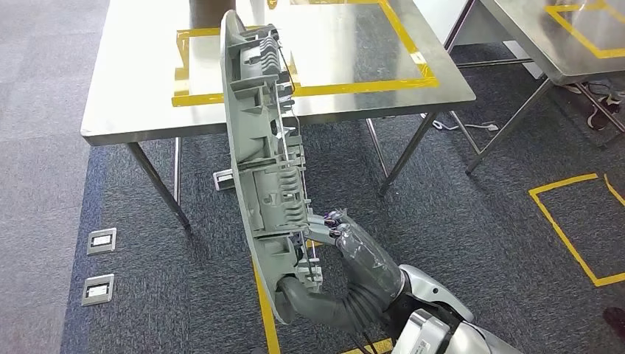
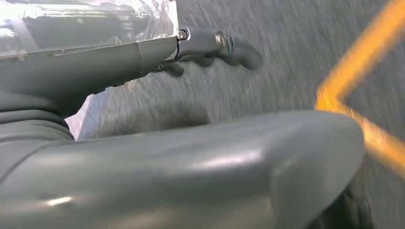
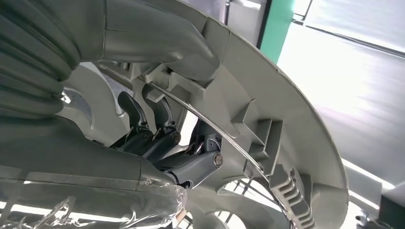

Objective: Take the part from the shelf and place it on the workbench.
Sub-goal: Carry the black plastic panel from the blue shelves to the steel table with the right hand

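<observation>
One long grey ribbed plastic part (image 1: pixel 262 147), gripped at its lower end by the right hand (image 1: pixel 346 247). Step: carrying; next, lower it flat onto the steel workbench (image 1: pixel 133 88).

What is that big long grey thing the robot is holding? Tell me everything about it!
The grey part is a long, curved panel that looks like plastic, with ribs, clips and a thin metal rod along its inner side. It stands nearly upright in the air before the steel workbench, not yet on it. The right hand grips it near the lower end.

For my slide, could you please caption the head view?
Right hand holds the long grey plastic part upright before the steel workbench marked with yellow tape.
</observation>
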`<state>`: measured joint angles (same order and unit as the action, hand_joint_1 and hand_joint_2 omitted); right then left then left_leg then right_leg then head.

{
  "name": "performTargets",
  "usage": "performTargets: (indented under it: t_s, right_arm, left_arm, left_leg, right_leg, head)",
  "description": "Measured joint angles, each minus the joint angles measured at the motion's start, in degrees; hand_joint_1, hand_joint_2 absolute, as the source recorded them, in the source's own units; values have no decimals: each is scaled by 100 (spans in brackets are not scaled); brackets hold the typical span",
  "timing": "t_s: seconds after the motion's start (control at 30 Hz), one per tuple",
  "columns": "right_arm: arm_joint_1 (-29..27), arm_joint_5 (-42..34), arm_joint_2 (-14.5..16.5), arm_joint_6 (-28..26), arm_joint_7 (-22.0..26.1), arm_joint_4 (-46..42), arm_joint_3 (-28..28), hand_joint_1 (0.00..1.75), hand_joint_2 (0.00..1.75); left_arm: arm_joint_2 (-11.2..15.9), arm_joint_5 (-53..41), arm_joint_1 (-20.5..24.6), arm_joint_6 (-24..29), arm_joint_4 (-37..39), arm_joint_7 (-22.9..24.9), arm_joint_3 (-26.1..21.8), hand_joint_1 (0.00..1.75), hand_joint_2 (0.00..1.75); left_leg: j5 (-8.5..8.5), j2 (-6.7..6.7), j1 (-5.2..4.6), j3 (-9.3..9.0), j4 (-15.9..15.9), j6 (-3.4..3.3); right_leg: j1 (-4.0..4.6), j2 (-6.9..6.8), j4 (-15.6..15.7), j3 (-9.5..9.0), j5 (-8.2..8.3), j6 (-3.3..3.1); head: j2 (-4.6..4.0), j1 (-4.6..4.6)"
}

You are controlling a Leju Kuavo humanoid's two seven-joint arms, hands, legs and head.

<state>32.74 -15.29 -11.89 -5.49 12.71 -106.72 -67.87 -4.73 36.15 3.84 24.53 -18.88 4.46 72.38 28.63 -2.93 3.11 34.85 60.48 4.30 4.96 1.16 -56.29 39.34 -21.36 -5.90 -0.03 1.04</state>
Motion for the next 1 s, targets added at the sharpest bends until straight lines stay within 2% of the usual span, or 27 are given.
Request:
performTargets:
  t_s: [0.07,0.13,0.17,0.2,0.23,0.27,0.3,0.33,0.37,0.4,0.43,0.47,0.5,0.53,0.57,0.63,0.7,0.73,0.77,0.8,0.83,0.87,0.93,0.97,1.0]
  right_arm:
    - [21,10,-9,-15,-6,-7,-5,175,175]
    - [8,27,-9,-39,-17,-15,-10,175,175]
    - [-3,45,-7,-60,-27,-18,-15,175,175]
    - [-13,73,-6,-96,-42,-21,-21,175,175]
    - [-26,115,-5,-153,-70,-36,-26,175,175]
    - [-47,164,-5,-229,-111,-61,-28,175,175]
    - [-73,209,-9,-306,-159,-96,-30,175,175]
    - [-105,247,-16,-371,-208,-135,-33,175,175]
    - [-136,273,-26,-414,-245,-168,-38,175,175]
    - [-162,287,-38,-433,-269,-193,-44,175,175]
    - [-178,296,-51,-446,-284,-217,-47,175,175]
    - [-190,303,-63,-452,-291,-249,-48,175,175]
    - [-203,307,-74,-457,-295,-285,-47,175,175]
    - [-217,309,-83,-463,-298,-325,-46,175,175]
    - [-231,313,-90,-467,-298,-362,-47,175,175]
    - [-244,321,-99,-473,-296,-426,-47,175,175]
    - [-245,333,-102,-466,-272,-482,-44,175,175]
    - [-246,339,-103,-457,-252,-497,-44,175,175]
    - [-245,344,-104,-449,-233,-504,-43,175,175]
    - [-246,349,-104,-442,-217,-509,-41,175,175]
    - [-247,352,-105,-436,-206,-513,-38,175,175]
    - [-246,355,-105,-429,-200,-518,-33,175,175]
    - [-241,357,-105,-413,-188,-525,-21,175,175]
    - [-233,358,-107,-405,-180,-525,-14,175,175]
    - [-224,358,-110,-399,-173,-525,-7,175,175]
  left_arm:
    - [-57,-25,8,-9,-1,3,26,0,175]
    - [-54,-7,31,44,5,-23,34,0,175]
    - [-29,67,51,105,8,-78,28,0,175]
    - [13,220,72,213,11,-204,5,0,175]
    - [61,452,94,382,13,-441,-49,0,175]
    - [115,709,113,591,9,-742,-135,0,175]
    - [177,934,132,801,-4,-1046,-243,0,175]
    - [238,1092,156,967,-29,-1282,-356,0,175]
    - [296,1167,183,1065,-62,-1404,-459,0,175]
    - [343,1202,207,1113,-103,-1447,-545,0,175]
    - [379,1221,219,1136,-145,-1458,-621,0,175]
    - [404,1235,221,1148,-185,-1464,-687,0,175]
    - [416,1245,221,1166,-222,-1478,-746,0,175]
    - [429,1239,228,1207,-256,-1521,-803,0,175]
    - [435,1207,254,1271,-288,-1597,-851,0,175]
    - [510,1005,356,1440,-354,-1721,-958,0,175]
    - [674,590,474,1537,-448,-1598,-1066,0,175]
    - [764,358,521,1554,-503,-1446,-1119,0,175]
    - [855,159,558,1557,-551,-1291,-1175,0,175]
    - [928,4,581,1548,-596,-1143,-1227,0,175]
    - [979,-109,592,1530,-636,-1016,-1266,0,175]
    - [1007,-192,589,1500,-674,-920,-1292,0,175]
    - [1004,-301,545,1419,-744,-797,-1310,0,175]
    - [985,-327,504,1375,-768,-768,-1314,0,175]
    - [963,-346,463,1327,-784,-749,-1316,0,175]
  left_leg:
    - [15,-22,28,-86,-118,-14]
    - [145,28,-52,-155,-86,-97]
    - [277,68,-109,-128,89,-144]
    - [421,103,-157,-44,351,-160]
    - [545,109,-182,74,647,-143]
    - [589,112,-184,173,856,-91]
    - [537,117,-162,221,919,-10]
    - [384,125,-110,191,799,103]
    - [173,135,-25,90,511,248]
    - [46,136,49,-6,254,417]
    - [-23,126,110,-82,62,507]
    - [-13,115,141,-103,3,506]
    - [53,104,136,-71,78,447]
    - [70,103,141,-28,155,336]
    - [90,111,146,34,243,264]
    - [119,111,140,129,343,168]
    - [131,103,97,154,366,89]
    - [129,105,73,153,365,85]
    - [128,108,45,150,364,85]
    - [128,110,15,148,361,84]
    - [128,111,-15,145,355,83]
    - [125,109,-45,138,338,78]
    - [101,105,-78,111,268,65]
    - [80,109,-67,92,220,66]
    - [59,115,-48,77,174,76]
  right_leg:
    - [-11,-29,174,-128,73,-39]
    - [-72,-92,508,-398,171,-68]
    - [-117,-124,667,-539,203,-68]
    - [-146,-144,737,-631,204,-45]
    - [-182,-156,762,-688,189,-11]
    - [-217,-164,755,-717,162,45]
    - [-259,-166,730,-729,129,114]
    - [-310,-163,682,-725,92,192]
    - [-363,-154,593,-696,43,278]
    - [-403,-132,455,-636,-18,363]
    - [-435,-103,261,-540,-104,438]
    - [-448,-71,68,-430,-178,497]
    - [-443,-36,-83,-329,-237,536]
    - [-444,-12,-181,-254,-284,567]
    - [-442,-2,-220,-208,-314,599]
    - [-462,-46,-449,-75,-482,663]
    - [-497,-137,-1113,246,-795,704]
    - [-513,-168,-1522,446,-941,705]
    - [-516,-187,-1849,618,-1027,688]
    - [-506,-194,-2010,717,-1022,644]
    - [-476,-189,-1941,708,-916,569]
    - [-414,-178,-1661,597,-734,454]
    - [-217,-140,-851,228,-391,142]
    - [-133,-123,-542,80,-296,14]
    - [-74,-106,-362,-6,-262,-67]
  head:
    - [-1,53]
    - [-1,67]
    - [-1,55]
    - [-1,35]
    - [-1,21]
    - [-1,13]
    - [-1,9]
    - [-1,8]
    - [-1,6]
    - [-1,-7]
    - [-1,-40]
    - [-1,-64]
    - [-1,-77]
    - [-1,-72]
    - [-1,-44]
    - [-1,27]
    - [-1,95]
    - [-1,119]
    - [-1,122]
    - [-1,123]
    - [-1,124]
    - [-1,124]
    - [-1,112]
    - [-1,101]
    - [-1,90]
